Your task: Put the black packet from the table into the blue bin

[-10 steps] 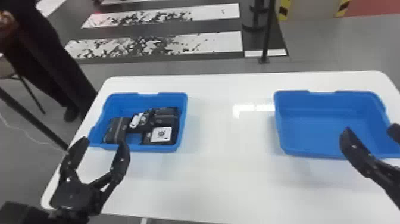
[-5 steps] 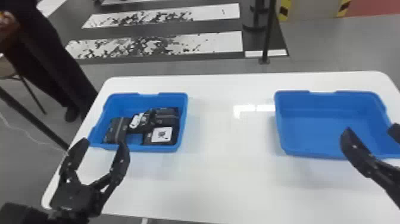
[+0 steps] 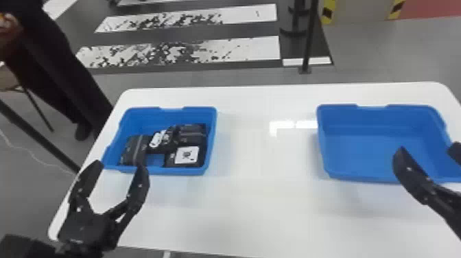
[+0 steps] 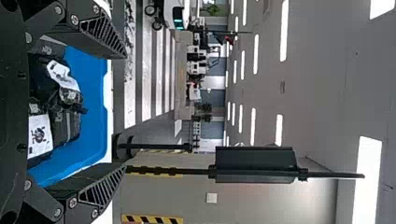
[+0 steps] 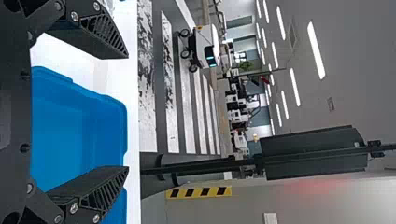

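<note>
2 bins [image 3: 360, 177] on wht tbl [image 3: 257, 206]; striped flr [image 3: 247, 49] beyond.

A black post [image 3: 309, 34] stands near white floor stripes [image 3: 253, 50].

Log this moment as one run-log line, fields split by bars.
left tool: open, nothing held | right tool: open, nothing held | black packets: several, inside left-hand blue bin | packet placement: judged done
</note>
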You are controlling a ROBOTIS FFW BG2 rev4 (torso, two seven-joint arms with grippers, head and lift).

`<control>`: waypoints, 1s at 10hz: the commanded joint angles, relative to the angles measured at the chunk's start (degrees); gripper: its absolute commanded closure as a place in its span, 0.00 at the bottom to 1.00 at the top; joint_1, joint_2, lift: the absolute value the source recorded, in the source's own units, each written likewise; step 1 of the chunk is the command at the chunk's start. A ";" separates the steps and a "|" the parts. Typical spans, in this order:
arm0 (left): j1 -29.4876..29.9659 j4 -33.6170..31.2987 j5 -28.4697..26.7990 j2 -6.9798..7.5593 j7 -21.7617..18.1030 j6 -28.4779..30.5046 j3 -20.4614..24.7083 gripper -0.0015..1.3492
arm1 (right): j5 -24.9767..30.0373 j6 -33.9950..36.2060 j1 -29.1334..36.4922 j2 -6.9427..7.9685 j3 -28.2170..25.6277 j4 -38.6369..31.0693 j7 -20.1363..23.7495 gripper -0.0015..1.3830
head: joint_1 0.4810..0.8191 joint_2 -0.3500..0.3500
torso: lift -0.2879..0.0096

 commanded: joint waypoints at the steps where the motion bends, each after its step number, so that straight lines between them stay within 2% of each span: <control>1: 0.20 0.00 0.50 -0.15 0.20 0.04 0.04 0.16 | 0.00 0.00 0.00 -0.01 0.00 0.00 0.00 0.13 | 0.63 0.72 | 0.60; 10: 0.06 0.00 1.18 -0.15 0.46 -0.67 -0.53 0.16 | 0.23 -0.14 -0.14 -0.01 -0.11 0.14 0.00 0.13 | 0.63 0.72 | 0.60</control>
